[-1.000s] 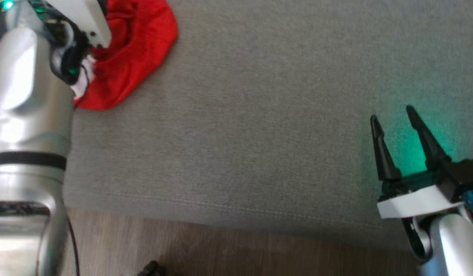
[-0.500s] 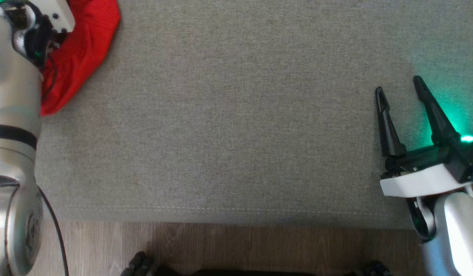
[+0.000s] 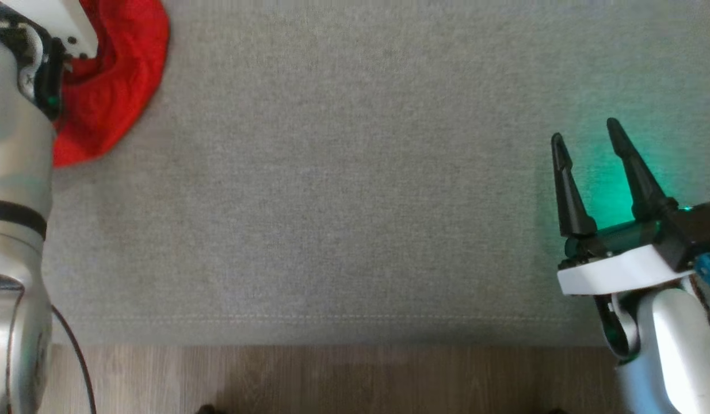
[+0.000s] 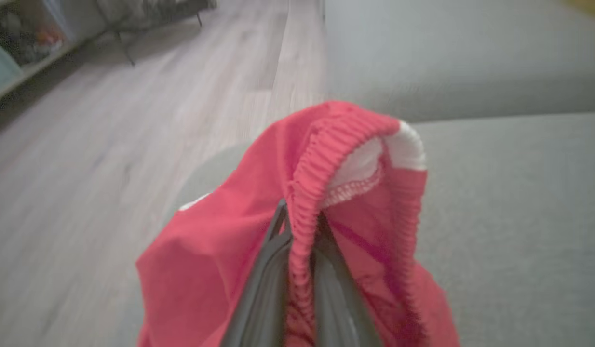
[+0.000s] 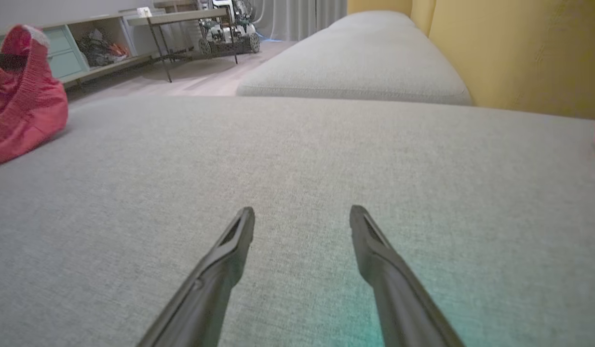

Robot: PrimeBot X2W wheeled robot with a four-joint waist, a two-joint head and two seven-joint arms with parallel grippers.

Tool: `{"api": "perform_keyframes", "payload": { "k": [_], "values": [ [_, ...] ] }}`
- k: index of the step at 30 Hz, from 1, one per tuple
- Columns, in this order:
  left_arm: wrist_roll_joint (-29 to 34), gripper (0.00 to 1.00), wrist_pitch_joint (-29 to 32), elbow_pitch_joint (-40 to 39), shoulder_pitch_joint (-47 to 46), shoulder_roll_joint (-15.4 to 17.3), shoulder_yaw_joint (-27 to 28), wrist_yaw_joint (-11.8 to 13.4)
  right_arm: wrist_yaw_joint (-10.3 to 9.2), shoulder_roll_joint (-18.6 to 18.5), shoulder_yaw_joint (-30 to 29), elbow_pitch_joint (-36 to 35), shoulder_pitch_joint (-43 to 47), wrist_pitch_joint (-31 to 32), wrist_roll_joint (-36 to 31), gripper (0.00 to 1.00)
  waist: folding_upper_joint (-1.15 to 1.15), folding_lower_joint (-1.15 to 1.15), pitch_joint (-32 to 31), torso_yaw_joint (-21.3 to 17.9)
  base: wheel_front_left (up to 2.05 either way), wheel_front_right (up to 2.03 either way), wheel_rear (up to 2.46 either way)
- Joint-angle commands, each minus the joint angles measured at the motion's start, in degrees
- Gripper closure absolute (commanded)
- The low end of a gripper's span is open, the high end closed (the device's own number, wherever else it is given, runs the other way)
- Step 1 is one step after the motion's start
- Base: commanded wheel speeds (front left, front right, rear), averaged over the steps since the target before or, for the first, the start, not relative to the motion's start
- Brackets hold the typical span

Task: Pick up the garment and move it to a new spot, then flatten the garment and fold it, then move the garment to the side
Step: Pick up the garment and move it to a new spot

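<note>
**Left fingers clamped on the red garment, right fingers spread over bare cushion**

The left fingers (image 4: 263,289) are pressed close together with the ribbed red waistband of the garment (image 4: 215,250) caught between them. A white inner lining shows at the top of the fold. The rest of the cloth hangs loose around and below the dark tips.

From the head view, the garment (image 3: 119,86) sits bunched at the far left of the grey cushion (image 3: 355,201). It lies partly under the silver left arm (image 3: 15,172), and its lower edge rests on the fabric.

The right fingers (image 3: 569,195) are spread wide apart and hold nothing. They hover low over the right side of the cushion, well apart from the garment, with a green glow cast on the cloth between them. In the right wrist view the right fingers (image 5: 215,274) point across open grey upholstery, with the red heap (image 5: 22,111) at the far left.

A wooden floor (image 3: 332,379) runs along the cushion's near seam. Beyond lie a second grey cushion (image 5: 365,62), a yellow backrest (image 5: 519,53) and a low shelf unit (image 5: 85,43).
</note>
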Motion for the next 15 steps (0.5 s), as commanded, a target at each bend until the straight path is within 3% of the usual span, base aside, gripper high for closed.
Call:
{"api": "perform_keyframes", "payload": {
  "k": [1,8,15],
  "values": [
    [0.82,1.0,-1.85,-2.71,-1.82,3.62,-0.14,-0.22,-0.02,0.77,1.62,-1.24,0.08,-0.36,0.47,0.0,0.0,0.0,-2.98,-0.72,0.0,0.0,0.0],
    [3.39,1.0,-4.75,-10.46,-0.88,3.7,-5.03,-1.48,-0.02,1.88,2.24,0.17,1.88,-0.36,1.56,0.0,0.0,0.0,-11.22,-4.14,0.0,0.0,0.0],
    [2.45,1.0,-4.83,-24.69,2.69,3.38,-11.03,-1.8,-0.02,2.07,2.8,-0.12,3.76,-0.36,4.48,0.0,0.0,0.0,-16.48,-10.37,0.0,0.0,0.0]
  ]
}}
